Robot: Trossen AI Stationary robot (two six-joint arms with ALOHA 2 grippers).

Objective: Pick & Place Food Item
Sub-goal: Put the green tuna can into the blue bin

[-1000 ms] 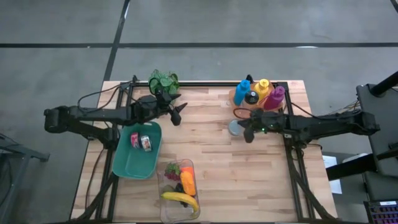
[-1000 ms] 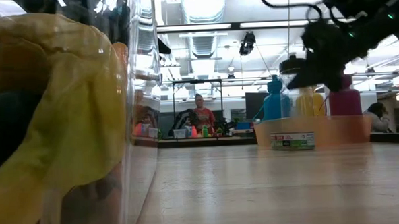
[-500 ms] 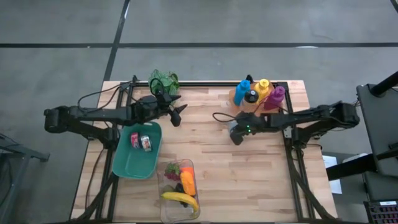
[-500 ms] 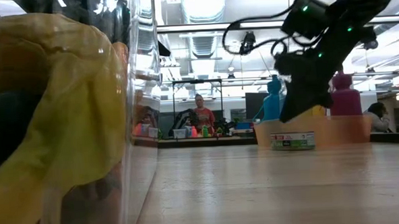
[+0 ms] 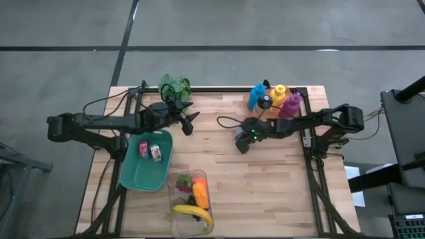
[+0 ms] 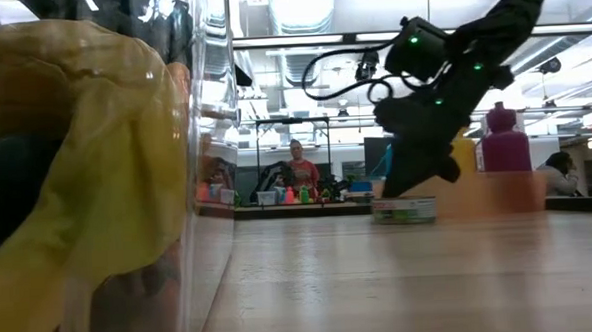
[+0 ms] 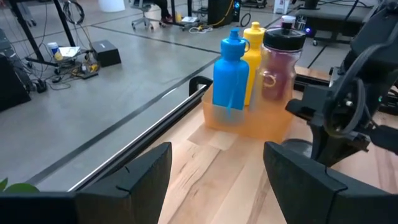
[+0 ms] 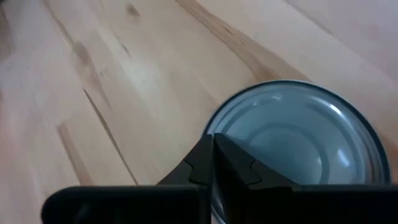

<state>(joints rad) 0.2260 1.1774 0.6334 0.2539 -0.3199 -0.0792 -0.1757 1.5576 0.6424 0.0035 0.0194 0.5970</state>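
Two arms over one wooden bench (image 5: 219, 179); one food tin in play.

Item: a small round tin (image 8: 292, 143), short, with a silver top, standing upright on the bench near the middle of the far half. Being round and squat, it has no long axis to speak of; its only axis is vertical. The low view shows it just below and slightly ahead of the right arm's tool.

Right gripper (image 5: 240, 143): reaching inward from the right edge, directly above the tin. Its fingers are pressed together, nothing between them, their joined tip over the near rim of the tin in the wrist view. Whether that tip touches the metal I cannot tell. This arm is plainly the nearer one; the tin lies straight under and just beyond its fingertips. By my reckoning it must part its fingers before any grasp is possible.

Left gripper (image 5: 189, 119): hovering near the far-left part of the bench, fingers well apart, holding nothing, well clear of the tin.

Other stock:
- Green tray (image 5: 136, 176) near the left edge, two small packets inside.
- Clear bin (image 5: 174, 192) at the near edge, holding a banana (image 5: 192, 212) and other fruit.
- Orange holder (image 7: 249, 121) at the far-right corner with blue, yellow and purple bottles.
- Green leafy bundle (image 5: 174, 85) at the far edge.

Task status, as judged: tin not yet lifted.
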